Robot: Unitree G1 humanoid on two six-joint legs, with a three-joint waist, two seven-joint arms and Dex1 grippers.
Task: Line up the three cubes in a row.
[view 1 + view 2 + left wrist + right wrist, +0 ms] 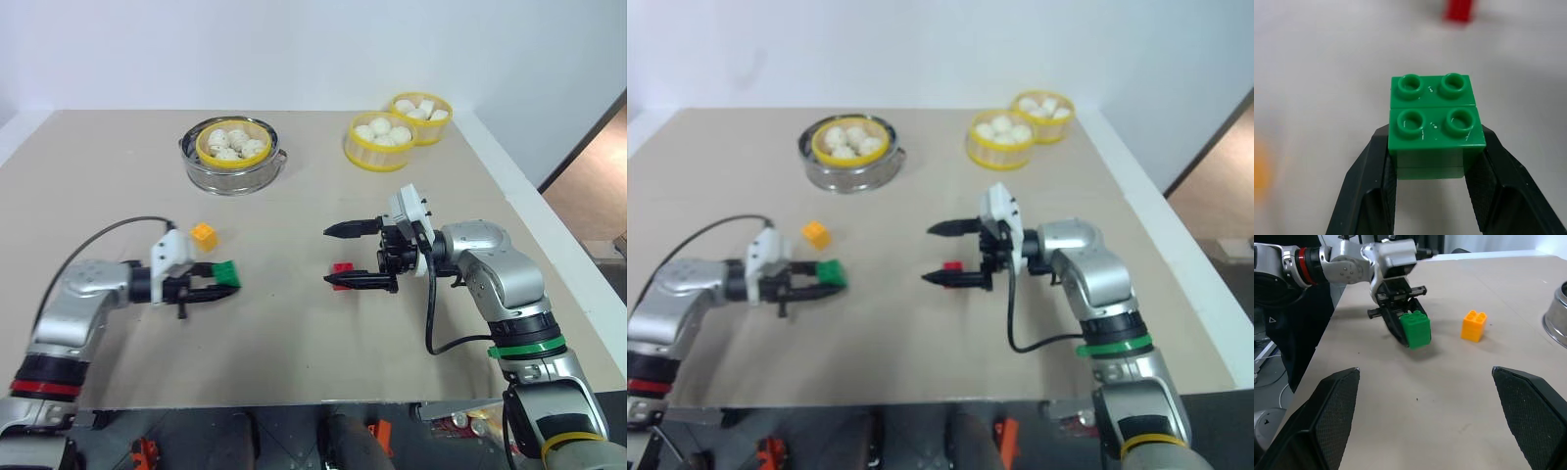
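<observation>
Counter (294,323): beige top carrying all the pieces. No row formed yet, so I'd call the task early.

Far side of the counter, not part of the job: a steel steamer pot (231,168) with a yellow-rimmed basket of white buns, and two more yellow bun baskets (397,132) off to the right, touching each other.

Right tool (338,255): fingers spread wide, empty, pointing toward the left arm. Its lower finger lies just in front of the red cube.

Left tool (223,278): pressed together on the green cube, one finger on each side face, as the left wrist view shows.

Green cube (1436,128): pinched by the left tool, studs up, in the left-centre of the counter. From these views I can't tell whether it is lifted or resting on the surface.

Orange-yellow cube (203,235): loose on the counter, studs up, just behind the left tool, near the green cube but not touching it.

Red cube (342,271): loose on the counter near the middle, between the right tool's fingers in the head views and partly hidden by the lower one. Well apart from the other two cubes.

Status, my read:
- Done: one cube gripped.
- Left: place green, then bring orange-yellow and red into line with it. None of the three are aligned or evenly spaced now.
- Red is the outlier, and the right tool looks best placed to take it.
</observation>
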